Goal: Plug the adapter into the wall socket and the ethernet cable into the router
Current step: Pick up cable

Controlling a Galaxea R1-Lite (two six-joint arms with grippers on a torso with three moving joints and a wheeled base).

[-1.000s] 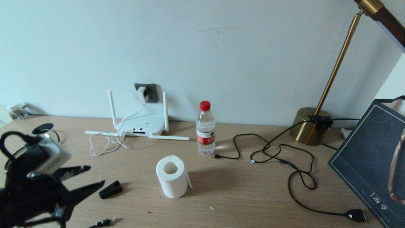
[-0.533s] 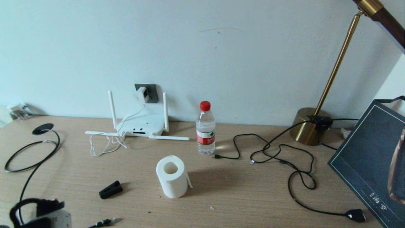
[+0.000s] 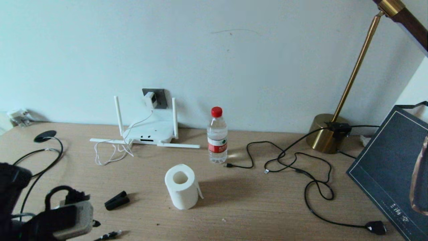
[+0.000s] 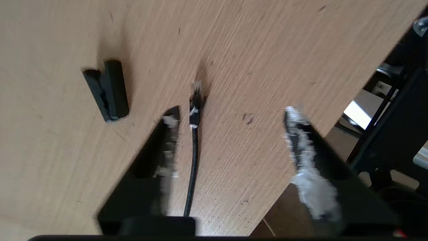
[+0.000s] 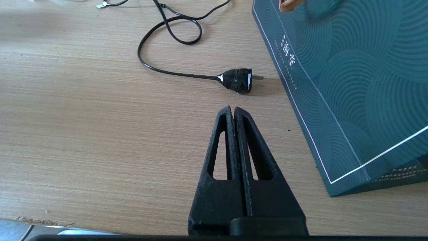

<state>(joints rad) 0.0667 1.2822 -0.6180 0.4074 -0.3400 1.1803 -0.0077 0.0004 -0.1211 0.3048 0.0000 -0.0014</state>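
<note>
The white adapter (image 3: 150, 99) sits in the dark grey wall socket (image 3: 159, 98), and its thin white cord hangs down to the white router (image 3: 148, 133) below. The black ethernet cable (image 3: 50, 162) loops over the table's left side; its clear-tipped plug (image 3: 109, 235) lies near the front edge. My left gripper (image 4: 230, 113) hovers open over that plug (image 4: 196, 99). The cable (image 4: 193, 154) runs between the fingers, close beside one of them and not gripped. My right gripper (image 5: 233, 110) is shut and empty, low over the table's right side.
A black clip (image 3: 116, 200) lies beside the plug. A paper roll (image 3: 181, 185), a water bottle (image 3: 217, 135), thin black cables (image 3: 294, 160) with a power plug (image 5: 237, 80), a brass lamp base (image 3: 326, 134) and a dark box (image 3: 391, 167) stand further right.
My left arm sank toward the front left corner, dropped almost out of the head view, then rose a little. Its fingers now barely show there. Nothing else moved.
</note>
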